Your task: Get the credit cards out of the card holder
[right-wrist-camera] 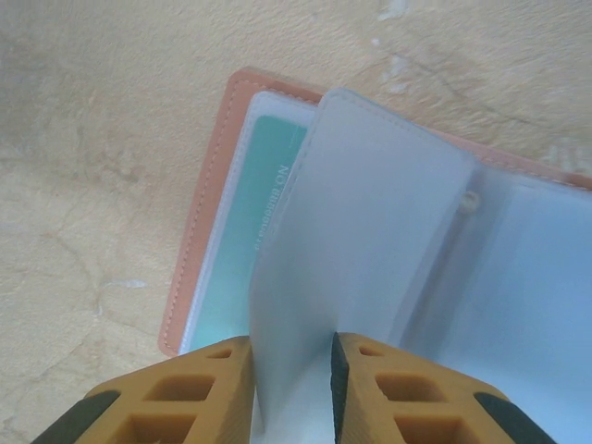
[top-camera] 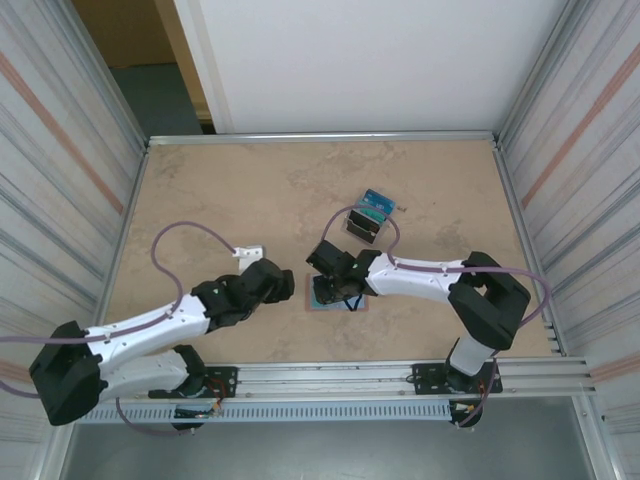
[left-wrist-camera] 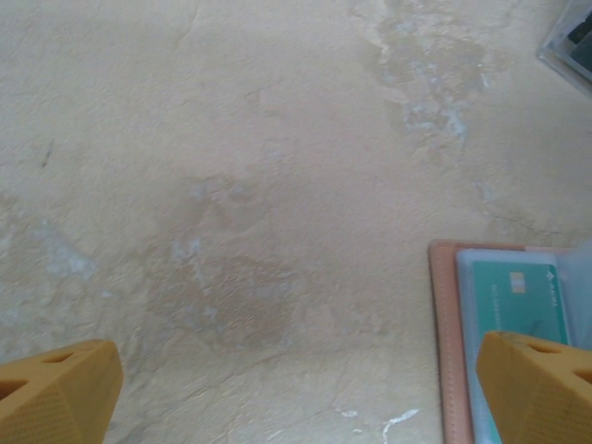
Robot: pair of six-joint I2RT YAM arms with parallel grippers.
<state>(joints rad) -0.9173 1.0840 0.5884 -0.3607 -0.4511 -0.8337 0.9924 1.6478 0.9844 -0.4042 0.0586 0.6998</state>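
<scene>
The card holder (top-camera: pixel 322 303) lies open on the table, its salmon-pink edge (right-wrist-camera: pixel 199 231) framing clear blue-tinted sleeves. A light blue-green credit card (right-wrist-camera: pixel 245 250) sits in the left sleeve. One sleeve page (right-wrist-camera: pixel 370 240) stands up, bowed between the fingers of my right gripper (right-wrist-camera: pixel 291 356), which is opening; that gripper (top-camera: pixel 338 285) hovers right over the holder. My left gripper (top-camera: pixel 285 283) stands open just left of the holder, one yellow fingertip (left-wrist-camera: pixel 532 384) over the card (left-wrist-camera: pixel 518 301), the other over bare table.
A clear plastic box (top-camera: pixel 368 218) with blue-teal cards on top stands behind the holder; its corner (left-wrist-camera: pixel 573 37) shows in the left wrist view. Metal walls ring the marbled tan table (top-camera: pixel 220 200). Open room lies to the left and far side.
</scene>
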